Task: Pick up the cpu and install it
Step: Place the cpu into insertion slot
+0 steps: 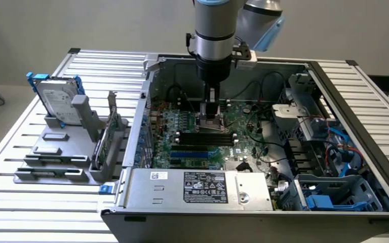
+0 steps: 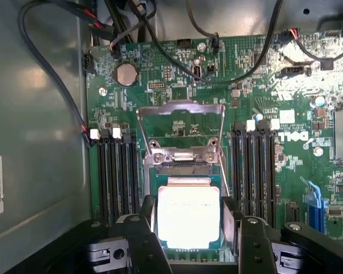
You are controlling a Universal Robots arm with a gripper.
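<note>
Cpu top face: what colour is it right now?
The cpu top is silvery, glaring almost white under the light; the wrist view shows it best.
</note>
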